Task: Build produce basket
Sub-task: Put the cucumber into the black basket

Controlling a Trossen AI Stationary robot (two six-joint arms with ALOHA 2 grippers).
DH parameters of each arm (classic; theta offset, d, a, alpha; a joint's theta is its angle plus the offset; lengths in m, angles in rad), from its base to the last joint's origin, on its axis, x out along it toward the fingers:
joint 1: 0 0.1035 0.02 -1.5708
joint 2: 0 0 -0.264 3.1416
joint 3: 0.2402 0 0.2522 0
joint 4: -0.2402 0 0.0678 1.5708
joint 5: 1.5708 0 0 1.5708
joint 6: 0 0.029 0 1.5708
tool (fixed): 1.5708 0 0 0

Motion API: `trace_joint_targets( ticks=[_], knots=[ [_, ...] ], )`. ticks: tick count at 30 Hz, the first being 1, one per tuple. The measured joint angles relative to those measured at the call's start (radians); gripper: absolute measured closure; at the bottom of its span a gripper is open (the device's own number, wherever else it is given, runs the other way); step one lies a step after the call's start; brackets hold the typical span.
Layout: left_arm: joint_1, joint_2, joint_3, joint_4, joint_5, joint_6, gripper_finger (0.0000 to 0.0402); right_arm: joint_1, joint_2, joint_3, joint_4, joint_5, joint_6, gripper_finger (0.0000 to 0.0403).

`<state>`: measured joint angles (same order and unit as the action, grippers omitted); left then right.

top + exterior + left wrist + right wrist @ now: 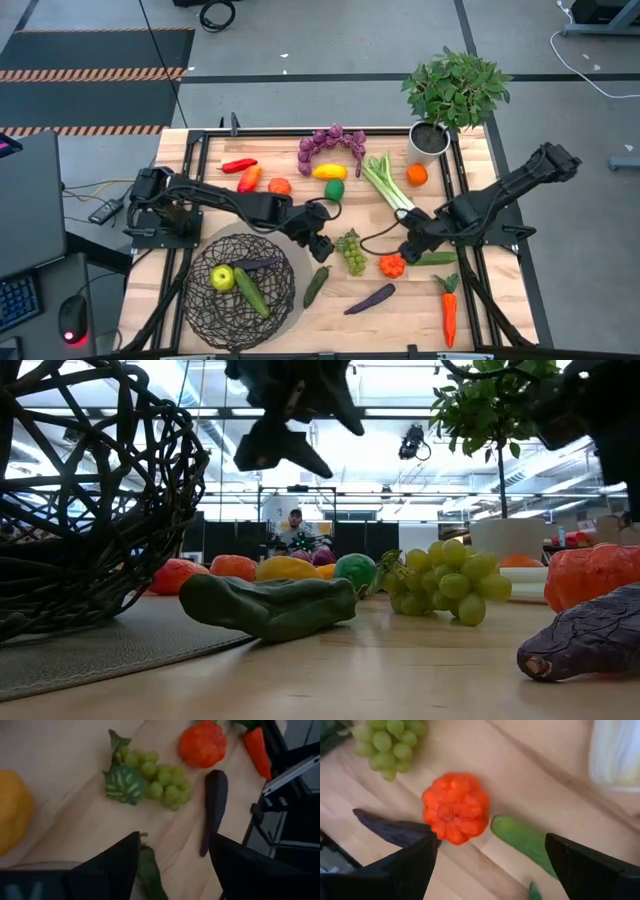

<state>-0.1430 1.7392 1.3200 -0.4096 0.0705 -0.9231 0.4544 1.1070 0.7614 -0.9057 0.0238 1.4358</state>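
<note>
Wooden worktop under my high view, with the basket at the near left on a grey mat; I can see a green apple, a cucumber and a dark eggplant already inside it. My left claw hangs just off the basket's far right rim, fingers parted with nothing between them, above a dark green pepper that lies on the wood beside the mat. Green grapes sit just right of that claw, and a second eggplant lies nearer the front edge. My right claw is near the middle right, jaws wide and empty, over an orange pepper with another cucumber just beside it. A carrot lies toward the near right corner. Along the far side I see a string of red onions, a lemon, celery, an orange, a tomato and red peppers. A potted plant stands at the far right corner.
</note>
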Motion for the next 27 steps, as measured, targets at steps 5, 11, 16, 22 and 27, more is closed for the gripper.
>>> trace_joint_targets(
  ticks=[5, 11, 16, 22, 27],
  knots=[
    [0.008, 0.009, 0.002, -0.046, 0.025, 0.051, 0.0161, 0.065, 0.047, -0.025, -0.029, -0.055, -0.083, 0.0031],
    [0.008, 0.009, 0.002, -0.056, 0.032, 0.063, 0.0161, 0.132, 0.126, -0.025, -0.098, -0.054, -0.345, 0.0031],
    [-0.001, 0.009, 0.002, -0.051, 0.032, 0.044, 0.0161, 0.148, 0.209, -0.025, -0.108, -0.058, -0.521, 0.0031],
    [-0.015, 0.009, 0.002, -0.051, 0.034, 0.010, 0.0161, 0.152, 0.321, -0.025, -0.102, -0.079, -0.588, 0.0055],
    [-0.032, 0.009, 0.002, -0.050, 0.037, -0.009, 0.0161, 0.152, 0.379, -0.045, 0.046, -0.118, -0.600, 0.0094]
  ],
)
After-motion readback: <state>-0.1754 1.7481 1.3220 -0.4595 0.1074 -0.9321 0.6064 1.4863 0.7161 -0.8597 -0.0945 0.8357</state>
